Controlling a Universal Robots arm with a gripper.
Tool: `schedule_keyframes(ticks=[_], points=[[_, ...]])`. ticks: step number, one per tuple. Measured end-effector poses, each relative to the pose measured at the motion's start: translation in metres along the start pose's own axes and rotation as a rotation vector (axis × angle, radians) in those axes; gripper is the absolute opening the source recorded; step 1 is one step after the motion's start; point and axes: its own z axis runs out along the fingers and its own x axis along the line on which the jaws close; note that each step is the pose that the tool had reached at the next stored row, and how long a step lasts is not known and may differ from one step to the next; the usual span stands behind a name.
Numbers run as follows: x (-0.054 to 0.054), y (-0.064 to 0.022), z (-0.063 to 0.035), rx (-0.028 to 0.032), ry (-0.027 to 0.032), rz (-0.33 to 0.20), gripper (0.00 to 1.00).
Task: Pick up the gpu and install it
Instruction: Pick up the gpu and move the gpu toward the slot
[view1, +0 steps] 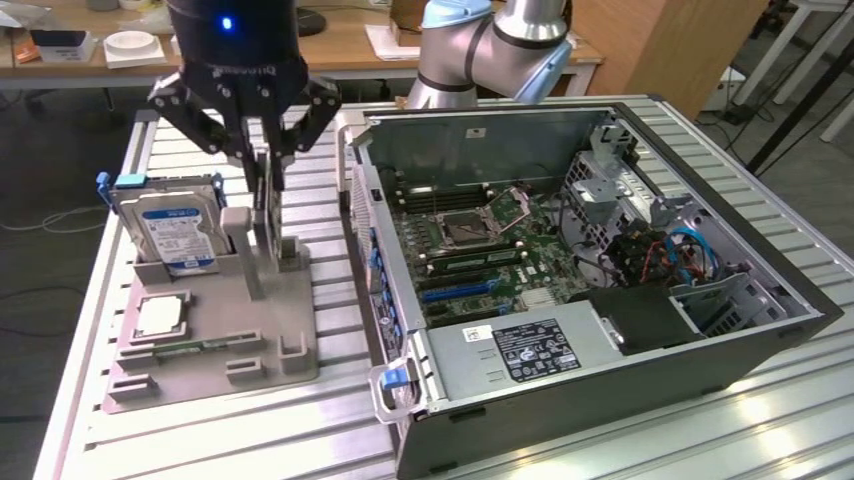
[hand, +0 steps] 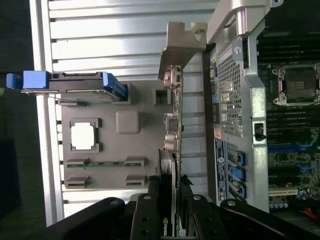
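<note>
At the left edge of the fixture tray (view1: 214, 350), which lies on the slatted worktop (view1: 200, 440), a CPU chip (view1: 160, 315) is seated. Farther back, at the corner away from the computer case (view1: 601, 400), a hard drive (view1: 174, 225) is stood on edge. The gpu (hand: 173, 135) is found at the tray's far edge on the case side. It is stood upright on its long edge, directly beneath the gripper (view1: 271, 180) and between its fingers. The card's long axis is judged to run level and parallel to the case's side wall, with the metal bracket end turned to the far side. The fingers are drawn partway together, each set against one face of the card, and this is judged to be a grip. Whether the card is clear of its slot cannot be told. The arm (view1: 494, 40) is bent over from the worktop's far edge, with the wrist pointed straight down.
</note>
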Motion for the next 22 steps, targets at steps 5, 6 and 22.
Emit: schedule_keyframes(ticks=[5,6,22], points=[[-0.004,0.0003,0.0002,0.0003,0.0003,0.000,0.26],[-0.008,0.0006,0.0004,0.0002,0.0007,0.000,0.26],[-0.080,0.0060,0.0002,0.0009,0.0089,0.000,0.26]])
